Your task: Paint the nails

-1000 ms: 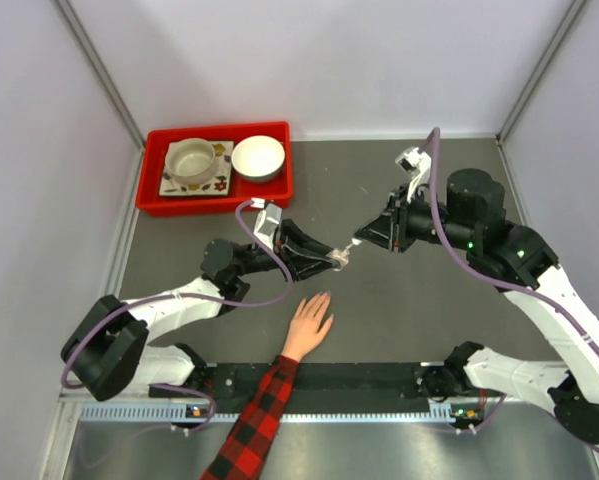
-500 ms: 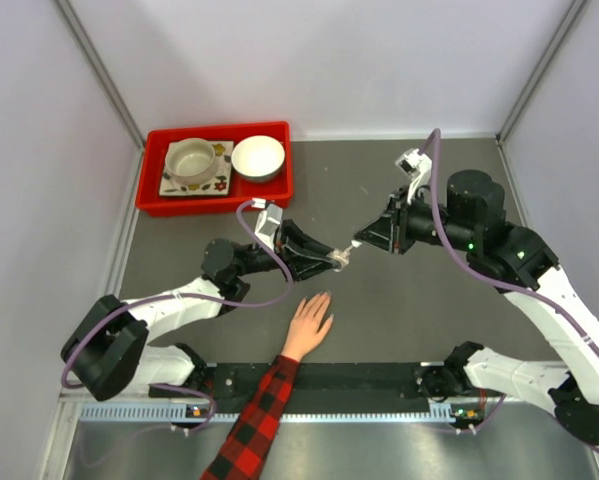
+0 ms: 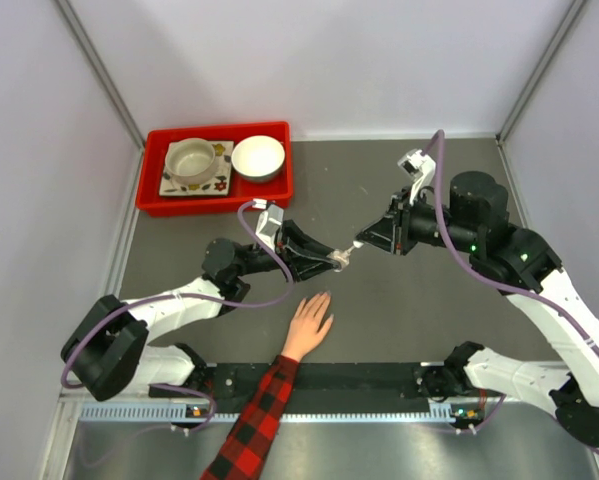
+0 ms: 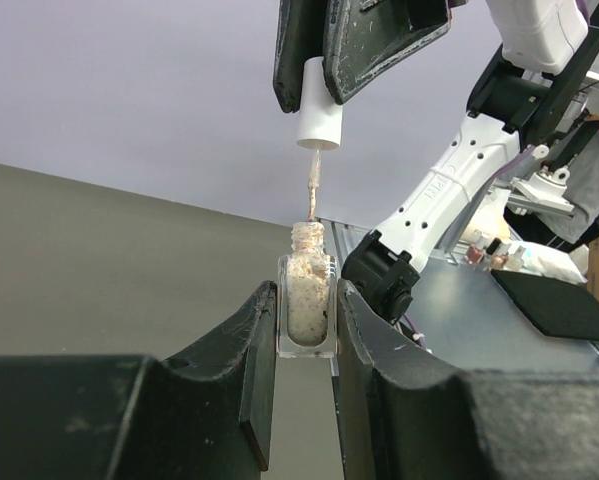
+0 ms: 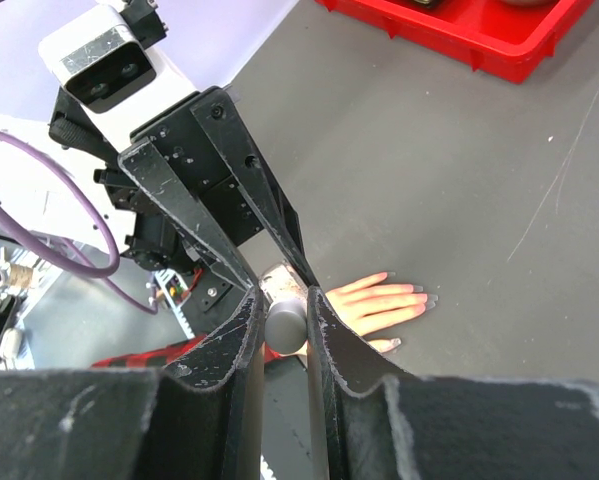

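Holding almost as a second ago, with left gripper (image 3: 334, 258) clamped on the small clear glass polish bottle (image 4: 307, 305) and right gripper (image 3: 364, 240) on the white cylindrical brush cap (image 4: 318, 118), bristles (image 4: 311, 195) at the neck, not yet near the nails (image 5: 420, 291).

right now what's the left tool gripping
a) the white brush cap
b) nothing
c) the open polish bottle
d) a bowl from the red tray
C: the left tool is shut on the small open polish bottle, while the brush cap is pinched in the right tool just above the bottle's neck.
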Robot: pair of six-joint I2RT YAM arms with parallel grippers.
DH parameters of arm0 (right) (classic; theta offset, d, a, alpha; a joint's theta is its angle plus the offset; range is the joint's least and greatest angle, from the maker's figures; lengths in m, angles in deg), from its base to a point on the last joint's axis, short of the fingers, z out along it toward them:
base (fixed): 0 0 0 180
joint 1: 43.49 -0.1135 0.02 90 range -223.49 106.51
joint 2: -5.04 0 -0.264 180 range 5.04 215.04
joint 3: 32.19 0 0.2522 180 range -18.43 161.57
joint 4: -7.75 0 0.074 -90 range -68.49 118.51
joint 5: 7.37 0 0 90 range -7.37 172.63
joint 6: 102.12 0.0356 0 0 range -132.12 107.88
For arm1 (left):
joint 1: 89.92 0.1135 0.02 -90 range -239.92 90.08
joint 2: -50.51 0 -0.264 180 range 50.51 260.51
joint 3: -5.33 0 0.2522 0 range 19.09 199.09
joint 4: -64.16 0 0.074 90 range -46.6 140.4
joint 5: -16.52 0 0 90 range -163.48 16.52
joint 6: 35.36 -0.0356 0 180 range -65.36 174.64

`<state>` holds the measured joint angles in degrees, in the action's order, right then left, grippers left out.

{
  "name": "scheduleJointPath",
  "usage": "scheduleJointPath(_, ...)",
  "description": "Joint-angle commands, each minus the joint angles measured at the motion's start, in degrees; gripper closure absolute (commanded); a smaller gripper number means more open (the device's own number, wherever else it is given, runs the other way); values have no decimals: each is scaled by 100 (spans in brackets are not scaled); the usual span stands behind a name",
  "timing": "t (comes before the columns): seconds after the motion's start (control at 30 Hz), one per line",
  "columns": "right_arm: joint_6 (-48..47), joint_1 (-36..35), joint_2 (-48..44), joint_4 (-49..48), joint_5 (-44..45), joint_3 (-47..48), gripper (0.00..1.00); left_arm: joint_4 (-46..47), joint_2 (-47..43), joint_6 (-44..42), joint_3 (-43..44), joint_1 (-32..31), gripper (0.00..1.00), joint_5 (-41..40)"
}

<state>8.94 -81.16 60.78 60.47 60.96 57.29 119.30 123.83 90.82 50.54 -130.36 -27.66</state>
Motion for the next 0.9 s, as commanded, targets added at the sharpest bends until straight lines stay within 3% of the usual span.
scheduleJointPath(0.0, -23, 40, -29, -143, -39, -13, 100, 211, -195, -103, 169, -16, 100, 23)
scheduleJointPath(0.87, 118, 40, 24, -433, -162, -181, 100, 290, -160, -50, 205, -60, 100, 41)
